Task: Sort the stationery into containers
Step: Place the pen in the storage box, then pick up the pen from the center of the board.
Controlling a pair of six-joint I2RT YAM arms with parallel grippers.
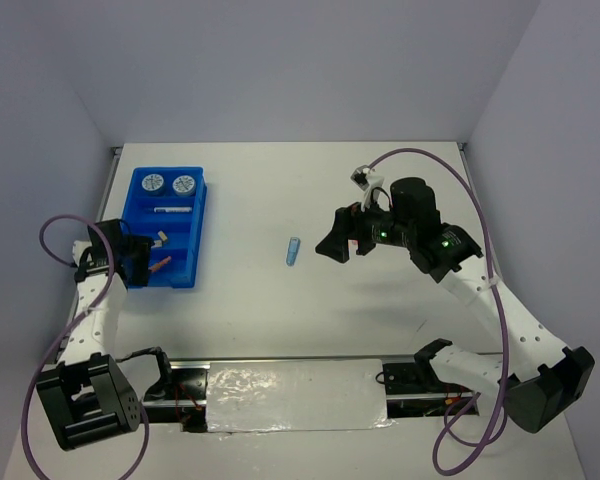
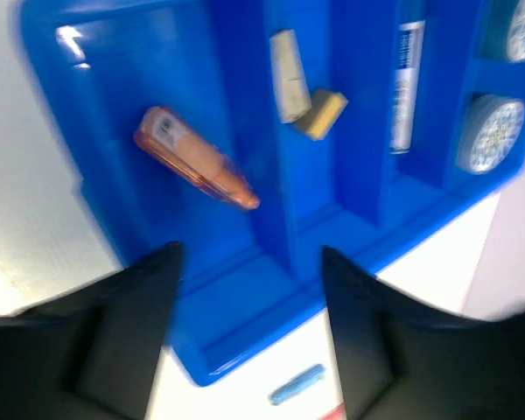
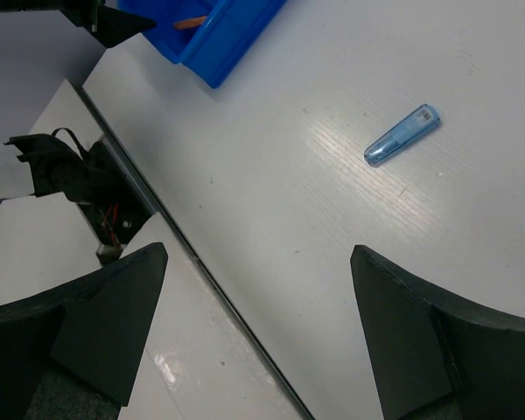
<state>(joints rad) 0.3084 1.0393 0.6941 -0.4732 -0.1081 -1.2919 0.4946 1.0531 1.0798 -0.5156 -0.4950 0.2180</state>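
Observation:
The blue tray [image 1: 190,262] lies at the left of the table. It holds two blue rolls [image 1: 151,183] [image 1: 184,184], a white pen [image 1: 173,209], tan blocks [image 1: 161,238] and an orange capsule [image 1: 160,266]. My left gripper [image 1: 137,258] is open and empty at the tray's near left side. In the left wrist view [image 2: 249,332] it hovers over the tray's edge [image 2: 245,306], with the orange capsule [image 2: 197,159], blocks [image 2: 289,74] and pen [image 2: 405,87] ahead. A light-blue capsule [image 1: 293,250] lies alone mid-table. My right gripper [image 1: 345,247] is open and empty to its right. In the right wrist view [image 3: 258,332] the capsule [image 3: 402,135] lies ahead.
A small pink spot [image 1: 352,244] shows by the right gripper; I cannot tell what it is. A foil-covered strip [image 1: 295,395] and cables run along the table's near edge. White walls close in the table on three sides.

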